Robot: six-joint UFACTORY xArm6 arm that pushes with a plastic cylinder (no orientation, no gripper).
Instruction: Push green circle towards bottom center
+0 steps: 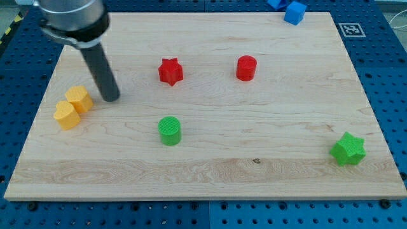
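My tip, the lower end of the straight dark rod, rests on the pale wooden bench near its left side. The arm carries no claw at all, so there is nothing to spread or pinch; only the rod shows.

Just to the view's left of my tip sit two yellow-orange plastic blocks, one close beside the rod and the other touching it lower left (their exact shapes are hard to make out).

The green plastic cylinder, the task's circle, stands to the view's right of my tip and somewhat lower, apart from it, roughly left of the bench's middle.

Up and to the right of my tip lies a red plastic star, and farther right a red plastic cylinder. A green plastic star sits far to the lower right, near the bench's edge. A blue plastic block rests at the top edge, far right of my tip.
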